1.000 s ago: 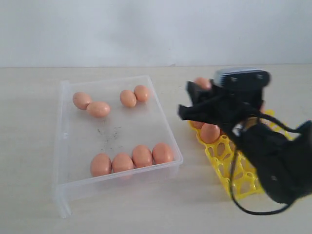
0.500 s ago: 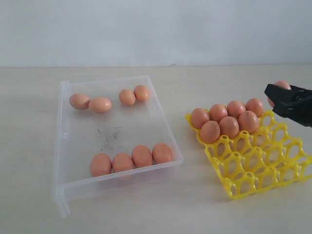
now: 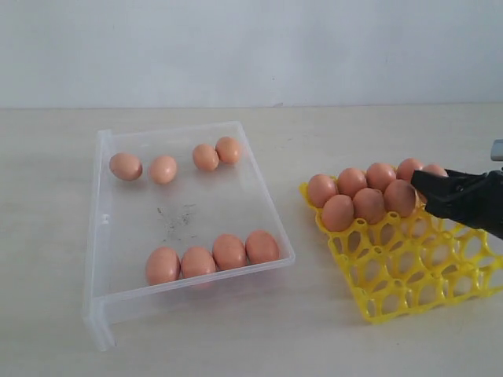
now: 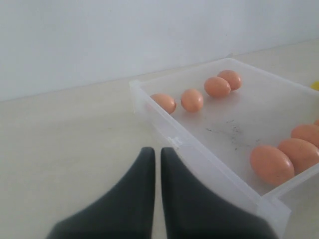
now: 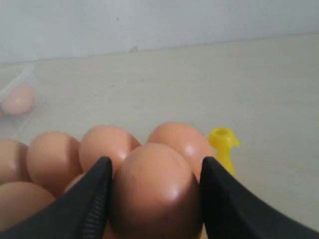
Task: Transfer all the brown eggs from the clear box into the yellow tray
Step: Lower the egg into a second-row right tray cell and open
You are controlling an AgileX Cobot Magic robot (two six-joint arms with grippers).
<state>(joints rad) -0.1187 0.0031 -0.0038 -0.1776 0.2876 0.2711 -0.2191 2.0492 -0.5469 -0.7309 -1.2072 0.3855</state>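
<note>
The right gripper (image 5: 155, 167) is clamped on one smooth, oval, orange-brown egg (image 5: 152, 199), with one black finger against each side of the shell. In the exterior view the right gripper (image 3: 428, 188) reaches in from the right edge of the tabletop (image 3: 299, 330) and holds this egg (image 3: 435, 170) at the far right part of the bright yellow plastic lattice egg tray (image 3: 409, 275). Whether the held egg touches a cell cannot be told.

Seven more brown eggs sit in the yellow tray. Four fill the far row (image 3: 352, 181) and three stand in the next row (image 3: 368, 204). The near rows of cells hold nothing.

The yellow tray lies toward the right edge of the tabletop. The shallow, rectangular, transparent plastic box (image 3: 204, 208) lies well apart from it, on the left half. Eight brown eggs lie in this clear box: four near its far wall (image 3: 163, 169) and four in a touching row against its near wall (image 3: 197, 261). Dark specks (image 3: 174, 220) mark the floor between the two groups.

The left gripper (image 4: 157, 154) has its black jaws together and holds nothing. It hangs well above the tabletop, with the clear box (image 4: 199, 154) ahead and to the right.
</note>
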